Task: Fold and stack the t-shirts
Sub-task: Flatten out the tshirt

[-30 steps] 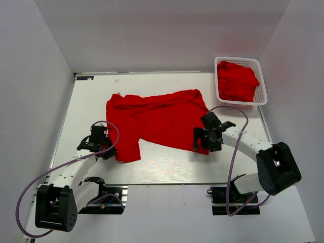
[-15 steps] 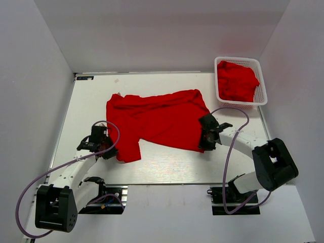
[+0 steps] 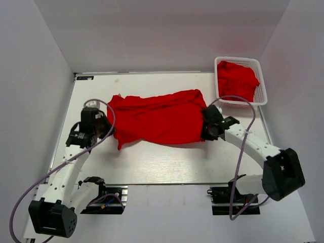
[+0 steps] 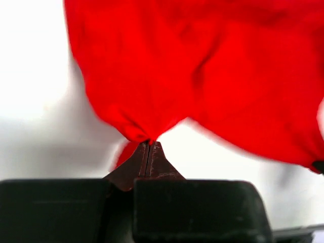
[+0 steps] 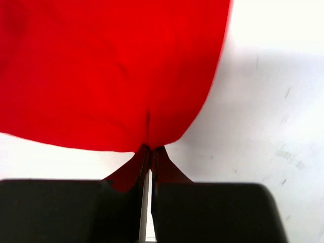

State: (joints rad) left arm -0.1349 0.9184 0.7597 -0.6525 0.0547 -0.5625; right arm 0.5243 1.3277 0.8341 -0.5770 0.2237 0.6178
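While your left gripper (image 4: 149,146) pinched the t-shirt (image 3: 157,119) at one side, your right gripper (image 5: 149,150) clamped the other. Red cloth spanned between them — wrinkled.

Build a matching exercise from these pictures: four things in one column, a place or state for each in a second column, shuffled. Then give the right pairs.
Things
1. left gripper
2. right gripper
3. basket
4. spread t-shirt

Places or states
A. at the far right corner of the table, with a crumpled t-shirt inside
B. shut on the left end of the spread t-shirt
C. held at both ends, across the middle of the table
D. shut on the right end of the spread t-shirt

Pairs: 1-B, 2-D, 3-A, 4-C
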